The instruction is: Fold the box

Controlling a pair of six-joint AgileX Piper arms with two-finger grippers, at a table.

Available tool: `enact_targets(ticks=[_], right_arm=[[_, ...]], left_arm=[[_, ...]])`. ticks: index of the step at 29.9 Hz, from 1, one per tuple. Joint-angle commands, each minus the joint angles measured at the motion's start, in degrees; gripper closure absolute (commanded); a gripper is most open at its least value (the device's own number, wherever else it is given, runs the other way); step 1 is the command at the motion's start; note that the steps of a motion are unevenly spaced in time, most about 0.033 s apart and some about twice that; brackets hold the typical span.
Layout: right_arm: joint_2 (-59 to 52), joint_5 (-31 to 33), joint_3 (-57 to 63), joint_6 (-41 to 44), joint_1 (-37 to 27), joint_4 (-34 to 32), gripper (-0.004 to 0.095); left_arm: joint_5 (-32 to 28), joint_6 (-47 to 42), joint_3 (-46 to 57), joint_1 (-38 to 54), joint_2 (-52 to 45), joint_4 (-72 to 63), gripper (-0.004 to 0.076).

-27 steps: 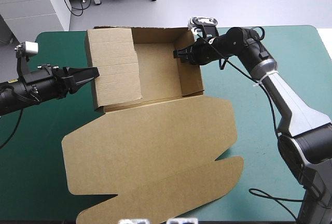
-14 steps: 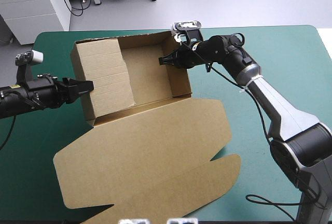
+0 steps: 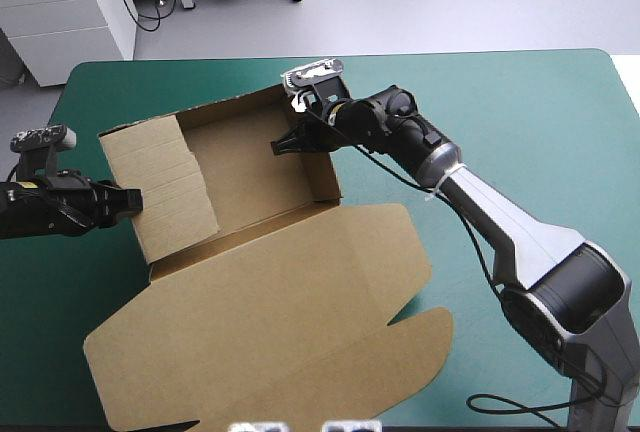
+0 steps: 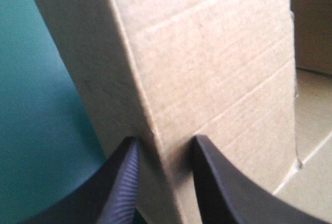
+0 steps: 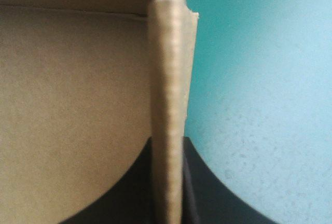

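The left fingers (image 4: pixel 127 185) are around the left wall of the box (image 3: pixel 250 167), still part open; the right fingers (image 5: pixel 199 208) clamp its right wall. The box sits skewed on the counter's (image 3: pixel 520 102) left half, an open tray, its lid (image 3: pixel 270 322) flat on the near side.

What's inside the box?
Only bare brown floor shows inside the box, plus one finger of the right gripper, which pinches the right wall. The left wall covers the floor beside it, so that strip cannot be seen.
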Motion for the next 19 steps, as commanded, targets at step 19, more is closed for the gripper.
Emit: enact_targets(ticks=[19], right_arm=[[-3.8, -4.0, -2.4, 2.0, 4.2, 1.7, 0.0905]], left_arm=[[-6.8, -8.0, -1.5, -0.2, -0.6, -5.5, 0.0489]])
